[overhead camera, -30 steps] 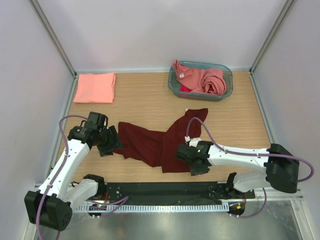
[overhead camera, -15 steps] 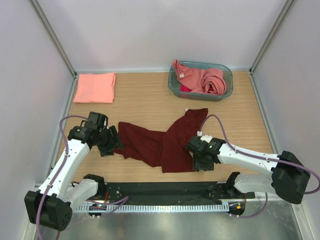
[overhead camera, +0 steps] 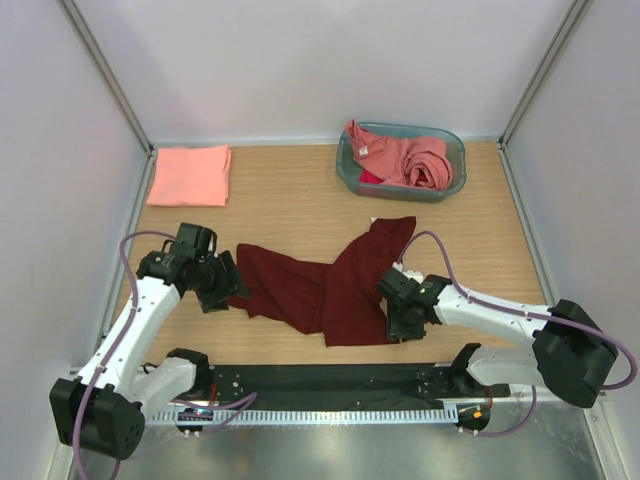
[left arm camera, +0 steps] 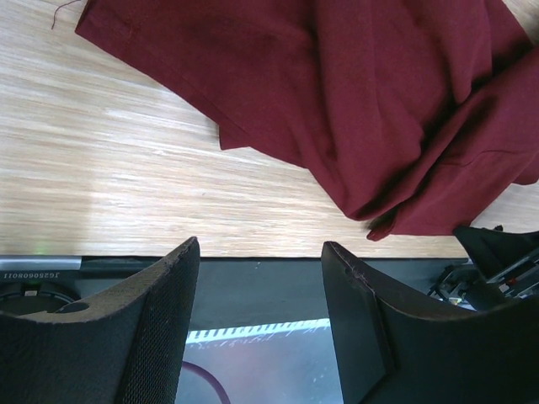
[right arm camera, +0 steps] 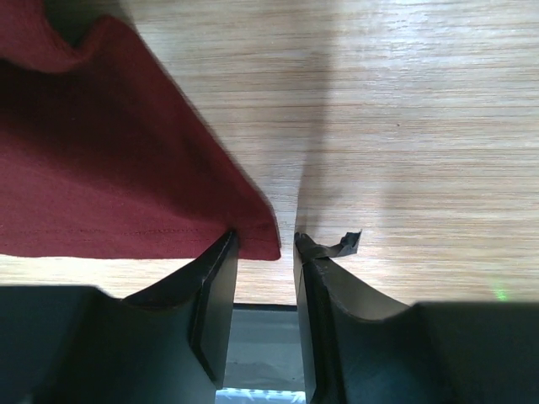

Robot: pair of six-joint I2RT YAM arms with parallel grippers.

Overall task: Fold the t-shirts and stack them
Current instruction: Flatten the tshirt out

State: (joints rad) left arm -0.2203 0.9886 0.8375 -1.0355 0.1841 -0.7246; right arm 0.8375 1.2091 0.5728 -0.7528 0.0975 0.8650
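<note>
A dark maroon t-shirt (overhead camera: 320,285) lies crumpled on the wooden table between the two arms. My left gripper (overhead camera: 222,285) is at its left end, open with nothing between the fingers (left arm camera: 259,246); the cloth (left arm camera: 379,101) lies just beyond them. My right gripper (overhead camera: 398,318) is low at the shirt's near right corner. Its jaws stand a little apart (right arm camera: 264,237), with the hem corner of the maroon shirt (right arm camera: 101,168) reaching into the gap but not pinched. A salmon t-shirt (overhead camera: 190,174) lies folded at the far left.
A teal plastic basket (overhead camera: 452,185) at the far right holds several bunched pink t-shirts (overhead camera: 400,158). Grey walls and metal rails close in the table on three sides. A black strip runs along the near edge (left arm camera: 253,286).
My right gripper has lowered slightly at the maroon shirt's near right corner, its jaws widening, then narrowing. The left arm has not moved.
</note>
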